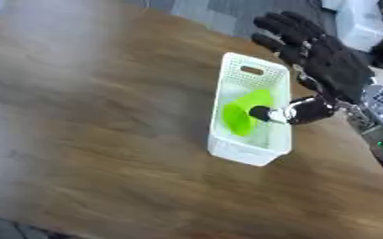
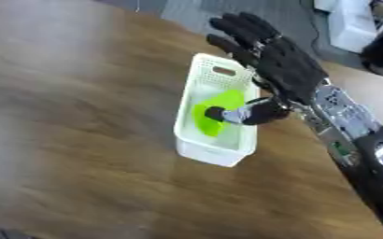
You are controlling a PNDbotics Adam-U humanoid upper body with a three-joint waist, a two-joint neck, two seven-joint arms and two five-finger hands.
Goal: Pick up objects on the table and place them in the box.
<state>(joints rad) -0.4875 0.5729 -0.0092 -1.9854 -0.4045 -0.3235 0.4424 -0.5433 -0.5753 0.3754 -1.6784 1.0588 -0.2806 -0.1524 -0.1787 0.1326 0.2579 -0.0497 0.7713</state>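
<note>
Table: a wooden table [image 1: 105, 154] fills the left and centre of the frame; no loose objects show on its bare wood.
Box: a white perforated box [image 1: 250, 70] stands right of centre, a handle slot in its upper end wall, resting on the table.
Green object: a bright green, rounded piece [image 1: 242, 114] lies inside the box, about the middle of its floor; its exact shape is too blurred to name.
Right hand: the black right hand [image 2: 286, 65] comes in from the right edge and hangs over the box's right rim, fingers straight and spread toward the upper centre of the frame, thumb reaching in over the green piece. Whether the thumb tip touches it cannot be told; nothing is pinched.
Left hand: not visible in either view.
Progress: judging by the layout, the green piece is already in the box, and the release looks done or nearly so.
Left to do: nothing else to collect shows on the visible wood.
</note>
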